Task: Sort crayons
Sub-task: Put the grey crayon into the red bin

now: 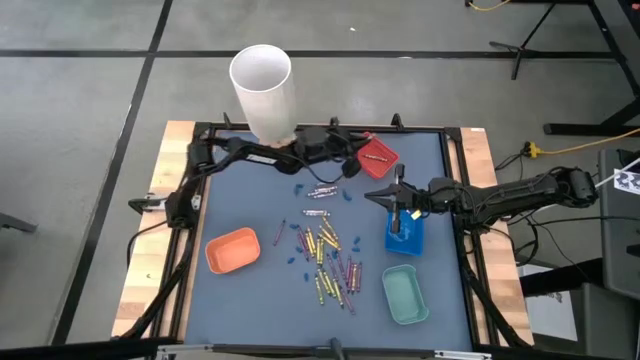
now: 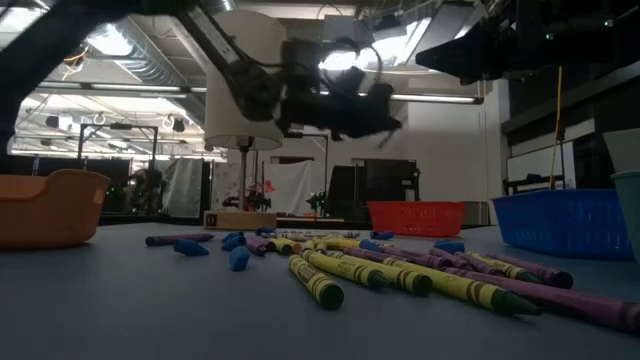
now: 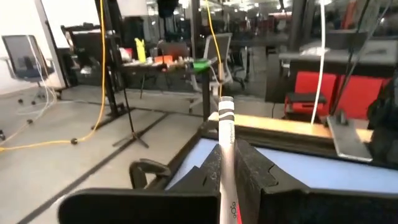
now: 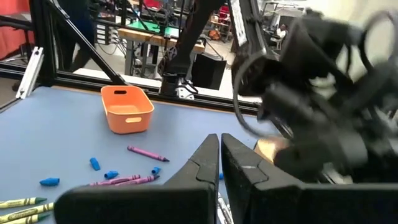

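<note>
Left gripper (image 1: 352, 168) hanging above the far edge of the blue-grey table mat (image 1: 250, 195), just beside the small red plastic tray (image 1: 377, 155); fingers (image 3: 211, 177) pinching a silver-grey crayon (image 3: 226, 134), its labelled end sticking out past the fingertips in the left wrist view, the rest running down between the two pads.

Right gripper (image 1: 397, 215) hovering over the blue plastic tray (image 1: 405, 238) near the right edge of the mat; dark fingers (image 4: 205, 163) pressed together, nothing between them in the right wrist view. Loose crayons lying well clear of these fingers, toward the middle of the mat.

Main scatter of thin paper-wrapped crayons (image 1: 325, 255), yellow, gold-orange and purple-pink, lying at the centre of the mat toward the near edge, mostly overlapping or touching. Two silver-grey sticks (image 1: 320, 191) lying apart from that scatter, nearer the far edge, with another (image 1: 316, 213) between them and the pile. One purple crayon (image 4: 147, 152) lying alone near the orange plastic tray (image 1: 233, 250), which is sitting toward the left edge. Teal plastic tray (image 1: 405, 293) sitting at the near right corner.

Small blue bits (image 2: 238, 257) lying among the crayons. Tall white cylinder (image 1: 264, 90) standing at the far edge beside the left arm.
</note>
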Controlling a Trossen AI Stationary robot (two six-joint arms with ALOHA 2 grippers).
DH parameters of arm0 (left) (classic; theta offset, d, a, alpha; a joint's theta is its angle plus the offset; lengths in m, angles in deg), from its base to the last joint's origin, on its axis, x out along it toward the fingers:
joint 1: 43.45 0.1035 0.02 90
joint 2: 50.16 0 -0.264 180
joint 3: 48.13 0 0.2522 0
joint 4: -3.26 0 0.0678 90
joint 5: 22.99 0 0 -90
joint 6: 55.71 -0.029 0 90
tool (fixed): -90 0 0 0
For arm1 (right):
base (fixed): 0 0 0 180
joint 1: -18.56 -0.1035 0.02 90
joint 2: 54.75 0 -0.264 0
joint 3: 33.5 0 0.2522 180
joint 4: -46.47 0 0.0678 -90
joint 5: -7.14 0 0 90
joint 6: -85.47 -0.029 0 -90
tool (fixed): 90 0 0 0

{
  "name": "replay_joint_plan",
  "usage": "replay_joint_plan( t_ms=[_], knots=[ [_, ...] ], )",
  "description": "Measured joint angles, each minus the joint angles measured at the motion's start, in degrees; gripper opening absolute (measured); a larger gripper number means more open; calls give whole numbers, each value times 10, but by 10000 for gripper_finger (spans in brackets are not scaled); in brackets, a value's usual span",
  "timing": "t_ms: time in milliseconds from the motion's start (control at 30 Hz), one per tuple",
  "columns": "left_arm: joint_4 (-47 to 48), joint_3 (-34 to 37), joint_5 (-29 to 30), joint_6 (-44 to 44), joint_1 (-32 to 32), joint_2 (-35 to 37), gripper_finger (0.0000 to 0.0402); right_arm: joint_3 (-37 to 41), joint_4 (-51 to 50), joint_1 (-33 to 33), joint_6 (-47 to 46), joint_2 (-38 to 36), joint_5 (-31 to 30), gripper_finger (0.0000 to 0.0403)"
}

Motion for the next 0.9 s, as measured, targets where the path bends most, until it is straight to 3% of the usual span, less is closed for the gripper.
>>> replay_joint_plan(
  t_ms=[200,367,733,900],
  knots=[
    [40,-77,4,1,-1,-67,8,0,-3,0,0,0,0,19],
    [53,-93,4,5,-2,-81,12,0,-3,0,0,0,0,19],
    [55,-93,7,45,-3,-80,115,0,-4,0,0,0,0,19],
    [56,-93,1,95,-2,-76,143,0,-4,0,0,0,0,19]
  ],
)
